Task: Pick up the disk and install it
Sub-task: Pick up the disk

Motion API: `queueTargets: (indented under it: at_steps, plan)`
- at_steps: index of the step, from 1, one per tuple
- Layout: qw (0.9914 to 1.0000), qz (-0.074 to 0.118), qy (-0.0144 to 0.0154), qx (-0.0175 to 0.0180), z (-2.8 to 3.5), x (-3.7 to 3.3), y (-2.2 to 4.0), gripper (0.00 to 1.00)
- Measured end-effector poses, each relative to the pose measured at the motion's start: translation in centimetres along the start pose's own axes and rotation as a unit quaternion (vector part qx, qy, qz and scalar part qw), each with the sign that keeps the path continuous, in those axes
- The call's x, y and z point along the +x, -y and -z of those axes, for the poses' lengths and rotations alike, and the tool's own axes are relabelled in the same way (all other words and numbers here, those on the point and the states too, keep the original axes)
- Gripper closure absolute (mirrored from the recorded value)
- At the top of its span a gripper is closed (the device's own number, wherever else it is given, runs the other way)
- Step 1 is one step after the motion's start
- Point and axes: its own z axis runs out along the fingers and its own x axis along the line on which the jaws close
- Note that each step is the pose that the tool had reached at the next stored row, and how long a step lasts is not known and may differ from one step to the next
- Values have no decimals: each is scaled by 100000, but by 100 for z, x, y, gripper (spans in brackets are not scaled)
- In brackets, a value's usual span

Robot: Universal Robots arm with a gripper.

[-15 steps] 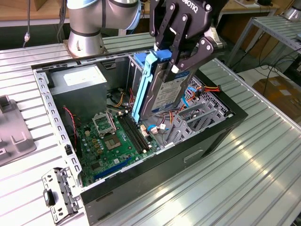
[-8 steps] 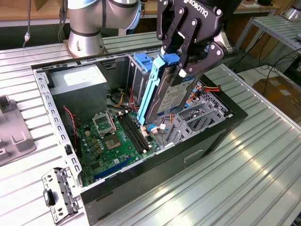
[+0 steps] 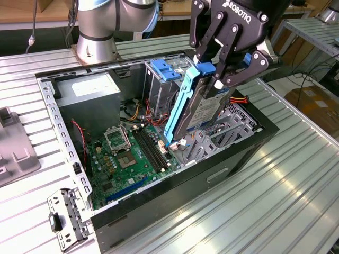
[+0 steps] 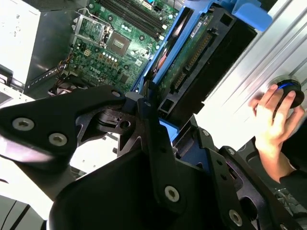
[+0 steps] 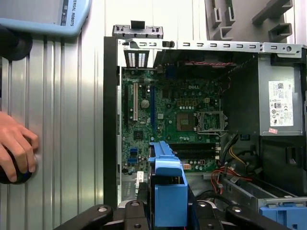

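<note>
Black gripper [image 3: 213, 79] is clamped on the disk [image 3: 203, 115] — held tilted over the open computer case [image 3: 222, 170].

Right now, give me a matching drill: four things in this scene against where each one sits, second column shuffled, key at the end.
1. disk
2. power supply box
3. motherboard
4. hand

A. flat on the floor of the open case
B. on a dark round object on the table, outside the case
C. clamped in the tool, tilted above the case
D. in a corner of the case, white sticker on it

Pairs: 1-C, 2-D, 3-A, 4-B
</note>
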Motion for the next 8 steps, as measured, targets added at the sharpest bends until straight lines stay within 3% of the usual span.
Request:
queueTargets:
  at_steps: [5, 8]
  plan:
    - [100000, -51, 1, -155, 6, 31, 91, 63]
    - [99999, -106, -5, -403, 17, 74, 247, 63]
